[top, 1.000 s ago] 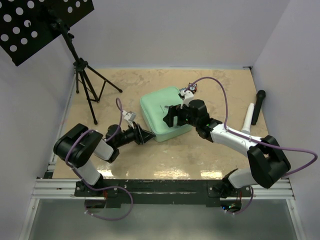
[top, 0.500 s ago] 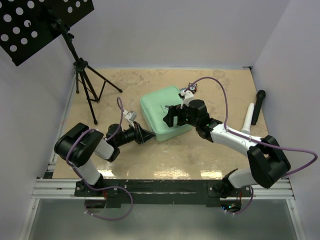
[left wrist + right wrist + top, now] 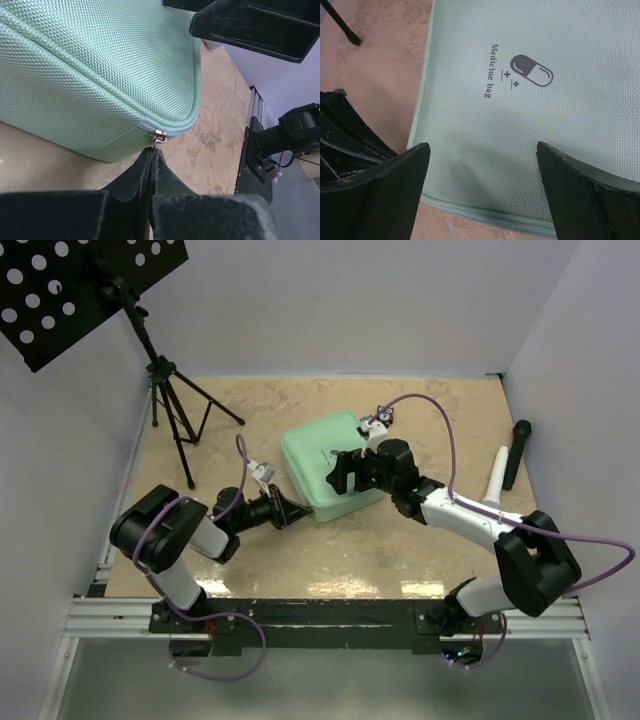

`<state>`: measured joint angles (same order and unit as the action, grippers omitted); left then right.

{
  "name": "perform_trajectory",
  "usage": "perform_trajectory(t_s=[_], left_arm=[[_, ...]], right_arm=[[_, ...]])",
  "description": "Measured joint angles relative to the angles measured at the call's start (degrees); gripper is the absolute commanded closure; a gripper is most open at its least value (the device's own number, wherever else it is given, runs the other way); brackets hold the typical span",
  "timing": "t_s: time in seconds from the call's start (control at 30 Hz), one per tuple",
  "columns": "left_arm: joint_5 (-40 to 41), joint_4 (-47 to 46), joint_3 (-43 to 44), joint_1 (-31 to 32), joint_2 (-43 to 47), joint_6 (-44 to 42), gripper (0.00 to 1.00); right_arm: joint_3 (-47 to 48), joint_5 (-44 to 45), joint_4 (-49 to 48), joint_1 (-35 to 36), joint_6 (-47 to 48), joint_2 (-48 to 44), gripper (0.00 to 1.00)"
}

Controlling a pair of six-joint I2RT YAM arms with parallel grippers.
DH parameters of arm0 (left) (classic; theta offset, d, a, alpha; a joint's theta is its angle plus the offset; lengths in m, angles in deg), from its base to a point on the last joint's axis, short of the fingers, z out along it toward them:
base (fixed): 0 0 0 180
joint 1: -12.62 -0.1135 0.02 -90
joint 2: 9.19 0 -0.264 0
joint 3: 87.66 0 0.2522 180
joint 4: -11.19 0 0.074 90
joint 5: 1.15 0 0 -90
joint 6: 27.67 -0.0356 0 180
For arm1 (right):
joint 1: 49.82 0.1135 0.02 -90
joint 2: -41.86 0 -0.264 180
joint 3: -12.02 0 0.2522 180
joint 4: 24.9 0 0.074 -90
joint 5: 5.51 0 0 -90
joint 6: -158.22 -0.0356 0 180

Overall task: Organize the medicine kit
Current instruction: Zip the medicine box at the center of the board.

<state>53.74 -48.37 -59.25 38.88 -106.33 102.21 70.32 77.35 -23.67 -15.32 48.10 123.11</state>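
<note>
The medicine kit, a mint-green zip case, lies closed on the table's middle. My left gripper is at the case's near-left corner, low to the table. In the left wrist view its fingers are pressed together, shut on the small metal zipper pull at the corner of the kit. My right gripper hovers over the lid's near-right part. The right wrist view shows it open wide above the kit, below the printed capsule mark.
A black tripod stand with a perforated tray stands at the back left. A white tube and a black stick-like object lie at the right edge. Walls close in on three sides.
The left gripper's fingers have closed onto the zipper pull. Both arms and the case have stayed where they were.
</note>
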Motion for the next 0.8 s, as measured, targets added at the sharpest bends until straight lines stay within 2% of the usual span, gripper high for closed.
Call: perform_trajectory(t_s=[0.23, 0.27, 0.37, 0.8], left_arm=[[-0.28, -0.22, 0.0, 0.0, -0.04, 0.11, 1.0], [-0.28, -0.22, 0.0, 0.0, -0.04, 0.15, 0.99], [-0.28, -0.28, 0.0, 0.0, -0.11, 0.28, 0.86], [0.81, -0.28, 0.59, 0.0, -1.2, 1.53, 0.78]], right_arm=[[0.0, 0.0, 0.0, 0.0, 0.0, 0.0, 0.08], [0.0, 0.0, 0.0, 0.0, 0.0, 0.0, 0.07], [0.0, 0.0, 0.0, 0.0, 0.0, 0.0, 0.08], [0.0, 0.0, 0.0, 0.0, 0.0, 0.07, 0.08]])
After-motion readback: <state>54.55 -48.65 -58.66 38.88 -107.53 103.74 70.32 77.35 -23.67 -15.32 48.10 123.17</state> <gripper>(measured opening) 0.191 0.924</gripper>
